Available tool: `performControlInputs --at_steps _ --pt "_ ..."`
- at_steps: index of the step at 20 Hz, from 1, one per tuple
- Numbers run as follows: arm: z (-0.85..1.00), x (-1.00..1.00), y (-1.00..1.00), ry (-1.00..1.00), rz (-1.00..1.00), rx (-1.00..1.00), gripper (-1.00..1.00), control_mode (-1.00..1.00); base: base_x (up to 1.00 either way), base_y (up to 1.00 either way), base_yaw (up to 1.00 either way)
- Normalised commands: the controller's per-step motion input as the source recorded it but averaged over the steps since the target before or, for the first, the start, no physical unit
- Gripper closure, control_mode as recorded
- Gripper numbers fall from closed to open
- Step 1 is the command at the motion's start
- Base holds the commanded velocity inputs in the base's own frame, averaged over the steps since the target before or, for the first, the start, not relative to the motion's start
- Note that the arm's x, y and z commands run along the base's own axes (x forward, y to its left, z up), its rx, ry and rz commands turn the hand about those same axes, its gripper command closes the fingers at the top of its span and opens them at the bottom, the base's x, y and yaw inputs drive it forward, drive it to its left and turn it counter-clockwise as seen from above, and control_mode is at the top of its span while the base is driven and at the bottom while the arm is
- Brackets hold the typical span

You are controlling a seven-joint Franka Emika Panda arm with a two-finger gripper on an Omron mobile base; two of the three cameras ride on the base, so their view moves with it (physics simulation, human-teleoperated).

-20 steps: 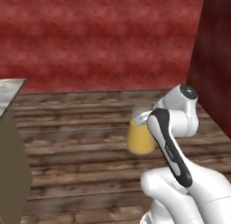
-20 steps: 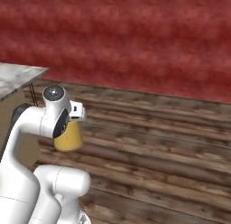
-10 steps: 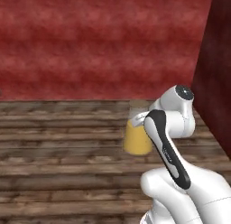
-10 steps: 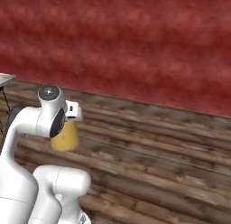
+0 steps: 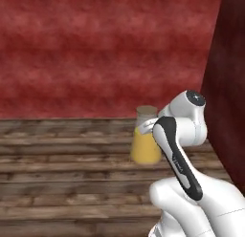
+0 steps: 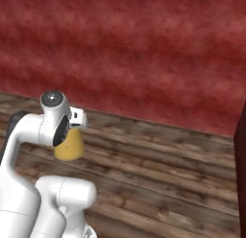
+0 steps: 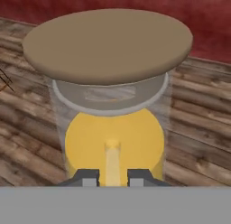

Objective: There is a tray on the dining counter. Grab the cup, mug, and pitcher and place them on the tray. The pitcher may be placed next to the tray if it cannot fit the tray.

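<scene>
Red wall, plank floor; gripper (image 7: 113, 177) clamps pitcher (image 5: 145, 140) aloft.

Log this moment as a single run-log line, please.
phase: carrying | held: pitcher, orange liquid, tan lid | gripper jaws shut on pitcher | below: wooden floor | backdrop: red wall
</scene>
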Motion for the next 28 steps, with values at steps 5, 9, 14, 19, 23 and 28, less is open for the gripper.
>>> performControlInputs --at_steps 5,9,14,19,23,28 --pt "0.00 0.00 0.00 0.00 0.00 0.00 1.00 1.00 1.00 -0.57 0.01" --pt "0.00 0.00 0.00 0.00 0.00 0.00 1.00 1.00 1.00 -0.30 0.31" --pt "0.00 0.00 0.00 0.00 0.00 0.00 1.00 1.00 1.00 -0.29 0.67" --pt "0.00 0.00 0.00 0.00 0.00 0.00 1.00 1.00 1.00 -0.21 0.79" --pt "0.00 0.00 0.00 0.00 0.00 0.00 1.00 1.00 1.00 -0.21 0.80" --pt "0.00 0.00 0.00 0.00 0.00 0.00 1.00 1.00 1.00 -0.42 0.72"
